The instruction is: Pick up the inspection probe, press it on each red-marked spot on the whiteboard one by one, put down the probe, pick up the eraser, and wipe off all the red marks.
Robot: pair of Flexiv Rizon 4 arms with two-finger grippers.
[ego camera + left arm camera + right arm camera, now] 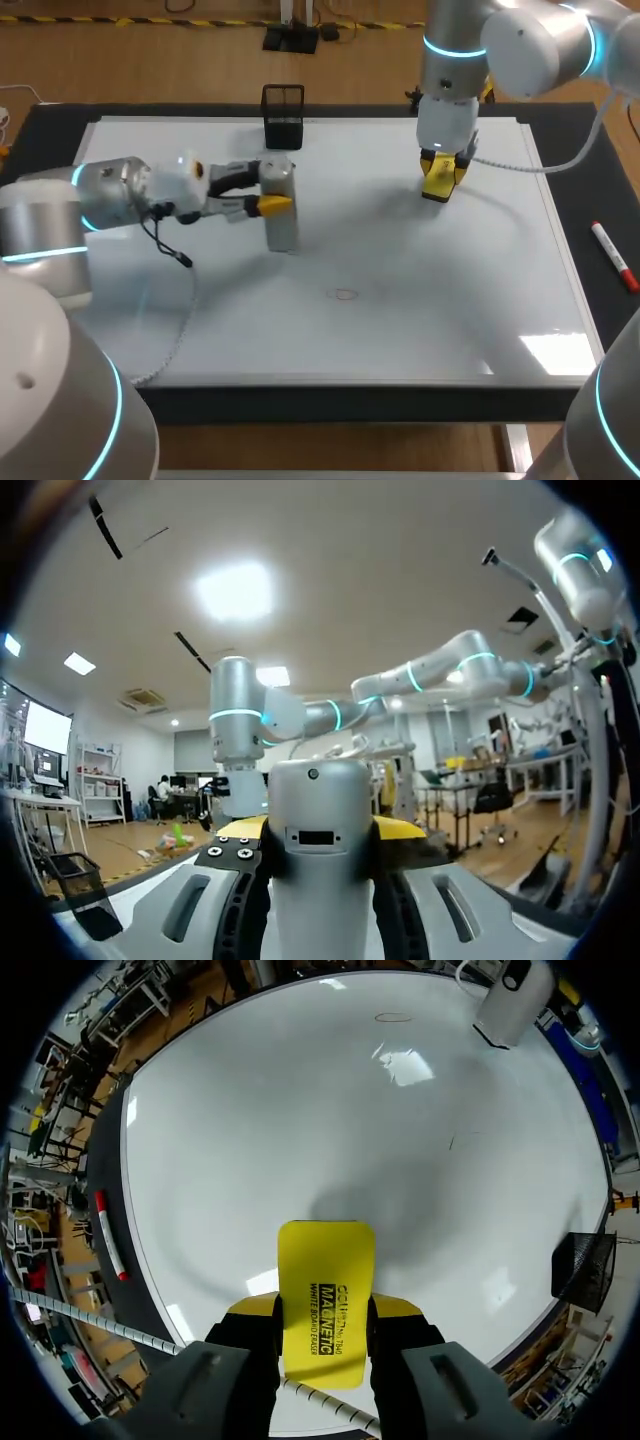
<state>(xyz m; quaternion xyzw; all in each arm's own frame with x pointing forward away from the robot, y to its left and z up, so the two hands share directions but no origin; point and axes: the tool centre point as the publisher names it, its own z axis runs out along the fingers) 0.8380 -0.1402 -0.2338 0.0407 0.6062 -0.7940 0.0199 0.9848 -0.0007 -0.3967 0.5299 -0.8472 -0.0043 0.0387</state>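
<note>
My left gripper (pixel 322 832) clamps the inspection probe (pixel 320 880) from both sides. Its grey body stands between my fingers (pixel 200 908) and hides most of their yellow tips. Ahead, beyond the probe, stands my right arm (pixel 238 730). A black mesh holder (pixel 72 888) sits low beside my gripper.

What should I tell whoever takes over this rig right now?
Left gripper: shut on the inspection probe, held upright at the whiteboard's left middle; whether its tip touches the board cannot be told.
Right gripper: shut on the yellow eraser, at the board's far right part.
Board: one faint ring mark near the middle; also a short stroke.
Done: both tools picked up; most of the board looks clean.
Left: put the probe down, wipe off both marks.
Also: a red marker lies on the mat to the right, and a black mesh holder stands at the far edge.
</note>
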